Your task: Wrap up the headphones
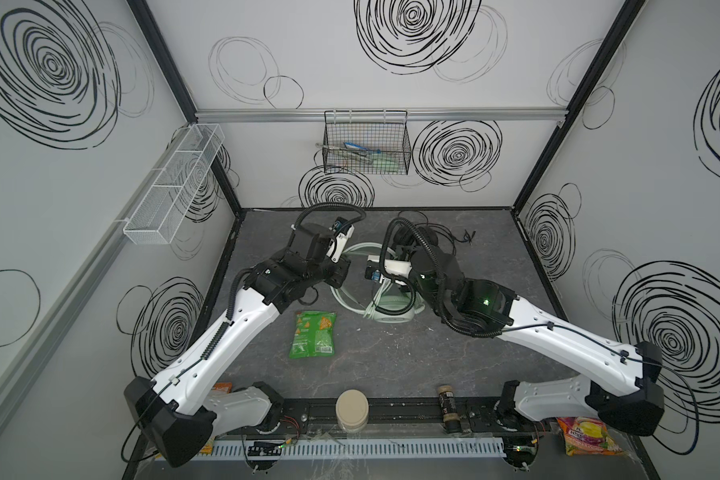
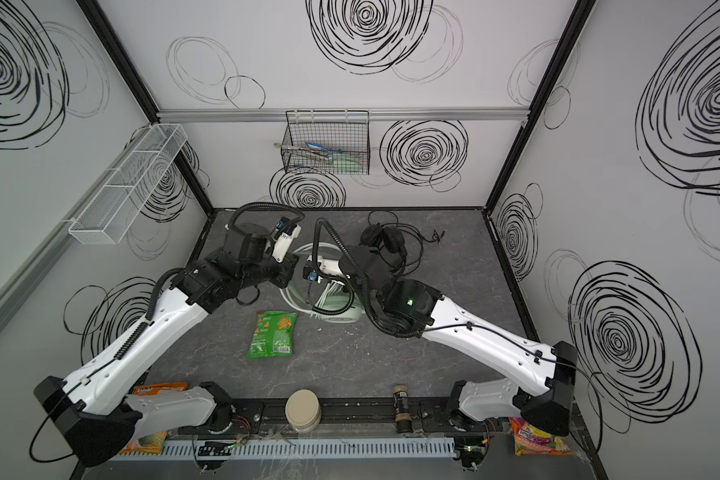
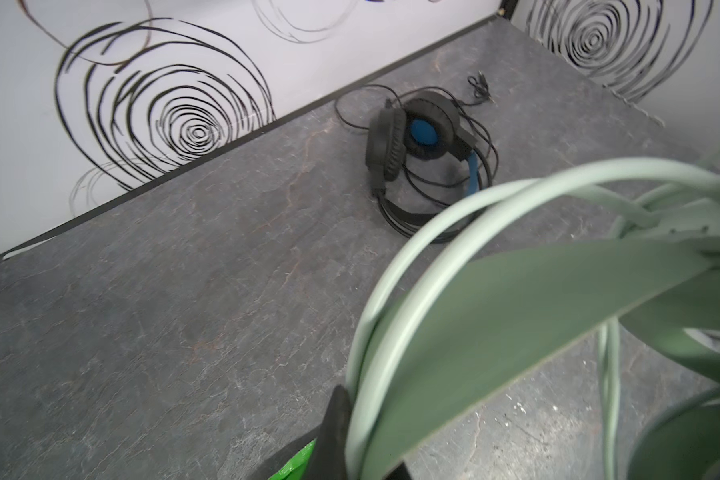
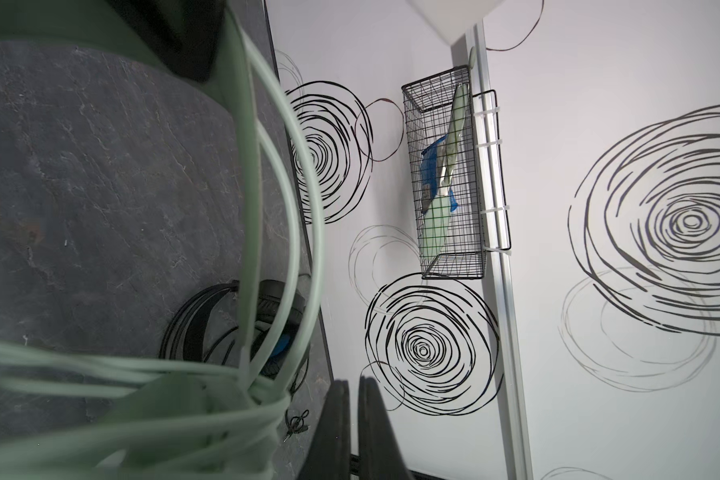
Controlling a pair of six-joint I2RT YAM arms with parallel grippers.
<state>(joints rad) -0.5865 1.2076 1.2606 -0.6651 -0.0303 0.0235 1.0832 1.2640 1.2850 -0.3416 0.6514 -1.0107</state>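
Note:
The mint-green headphones [image 1: 391, 318] [image 2: 338, 313] are held up over mid-table between both arms, their pale cable looped around them [image 1: 344, 293]. In the left wrist view my left gripper [image 3: 364, 453] is shut on the pale cable and green headband [image 3: 516, 299]; one black finger [image 3: 336, 419] shows beside them. In both top views it sits at the loop's left edge [image 1: 344, 272] [image 2: 287, 270]. My right gripper [image 4: 352, 384] is shut with nothing between its fingers, and cable loops [image 4: 296, 166] hang beside it. The black headphones [image 1: 416, 237] [image 2: 385, 241] [image 3: 425, 137] [image 4: 275, 324] lie near the back wall with their black cable spread around.
A green snack bag [image 1: 312, 334] lies in front of the mint headphones. A round jar [image 1: 352, 409], a dark bottle [image 1: 447, 405] and snack bags [image 1: 587, 436] [image 1: 221, 388] sit along the front rail. A black wire basket [image 1: 366, 145] and a white mesh basket [image 1: 175, 183] hang on the walls.

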